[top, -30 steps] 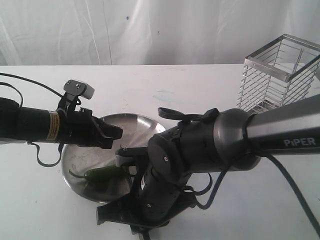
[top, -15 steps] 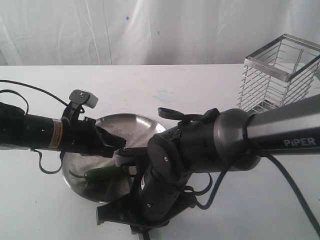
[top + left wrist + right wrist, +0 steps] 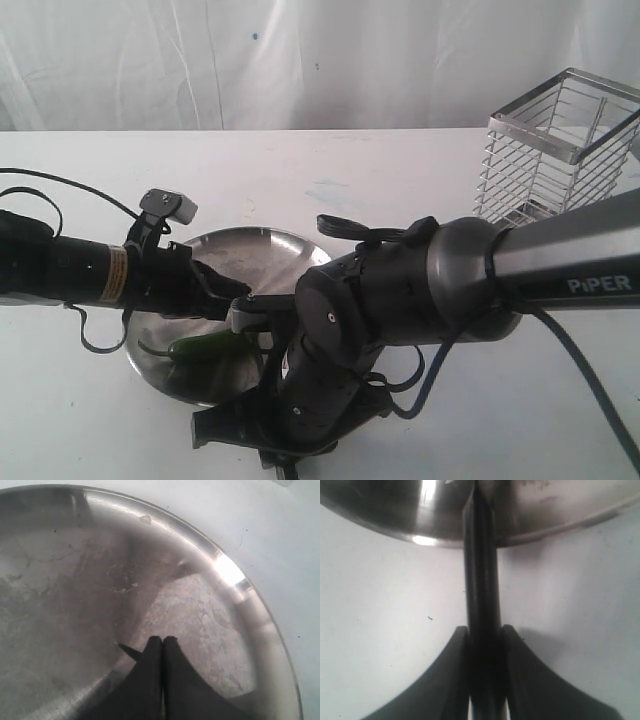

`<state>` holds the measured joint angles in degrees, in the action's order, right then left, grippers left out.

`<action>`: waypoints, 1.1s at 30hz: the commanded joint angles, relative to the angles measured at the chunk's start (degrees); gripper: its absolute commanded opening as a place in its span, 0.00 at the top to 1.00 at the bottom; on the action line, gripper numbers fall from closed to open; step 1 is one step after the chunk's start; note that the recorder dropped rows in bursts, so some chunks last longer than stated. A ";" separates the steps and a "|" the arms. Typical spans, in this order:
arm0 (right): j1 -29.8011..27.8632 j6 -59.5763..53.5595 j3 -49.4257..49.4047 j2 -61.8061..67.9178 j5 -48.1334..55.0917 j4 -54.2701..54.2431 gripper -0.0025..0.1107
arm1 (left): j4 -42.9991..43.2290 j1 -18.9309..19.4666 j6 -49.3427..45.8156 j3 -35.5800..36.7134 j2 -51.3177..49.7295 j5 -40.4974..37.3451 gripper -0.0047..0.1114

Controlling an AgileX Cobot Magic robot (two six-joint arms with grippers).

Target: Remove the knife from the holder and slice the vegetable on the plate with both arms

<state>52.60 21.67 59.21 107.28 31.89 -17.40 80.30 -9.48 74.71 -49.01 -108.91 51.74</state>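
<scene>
Already over the plate a moment ago, the left arm has since sunk lower over it, while the right arm has not budged. The knife (image 3: 481,570) is out of the holder and clamped by its matte black handle in the right gripper (image 3: 484,628), the handle running from the jaws across the plate's edge; its blade is barely visible. The chili pepper (image 3: 205,347), glossy dark green with a thin curved stem, lies whole on the near side of the stainless-steel plate (image 3: 262,250), whose dull, scuffed floor rises to a bright rim. The left gripper (image 3: 162,640) is pinched shut on nothing above bare metal, probably moving in to steady the pepper before cutting starts. Well apart on the white table (image 3: 80,420) stands the square wire holder (image 3: 555,150), all shiny horizontal bars.
</scene>
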 commanded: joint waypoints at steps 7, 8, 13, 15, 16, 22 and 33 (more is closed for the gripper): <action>0.01 0.19 -0.43 0.09 0.08 -0.10 0.98 | -0.76 -0.10 -0.73 0.39 0.24 0.16 0.96; 0.01 0.19 -0.43 0.09 0.08 -0.22 0.98 | -0.48 -0.32 -1.19 0.39 0.24 -0.78 0.96; 0.01 0.19 -0.43 0.09 0.08 -0.35 0.98 | -0.14 -2.87 -2.16 0.39 0.24 -5.58 0.96; 0.01 0.19 -0.43 0.09 0.08 -0.35 0.98 | -0.14 -3.81 -2.76 0.39 0.24 -6.43 0.96; 0.01 0.19 -0.43 0.09 0.19 -0.34 0.98 | -0.14 -4.05 -2.76 0.39 0.24 -6.83 0.96; 0.01 0.19 -0.43 0.09 0.89 -0.34 0.98 | -0.26 -4.44 -2.76 0.39 0.24 -7.38 0.96; 0.01 0.19 -0.43 0.09 1.59 -0.34 0.98 | -5.29 -4.31 -2.76 0.28 8.11 -8.04 0.96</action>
<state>52.60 22.39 59.21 107.37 32.36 -18.02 76.51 -13.35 72.22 -49.01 -103.82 43.13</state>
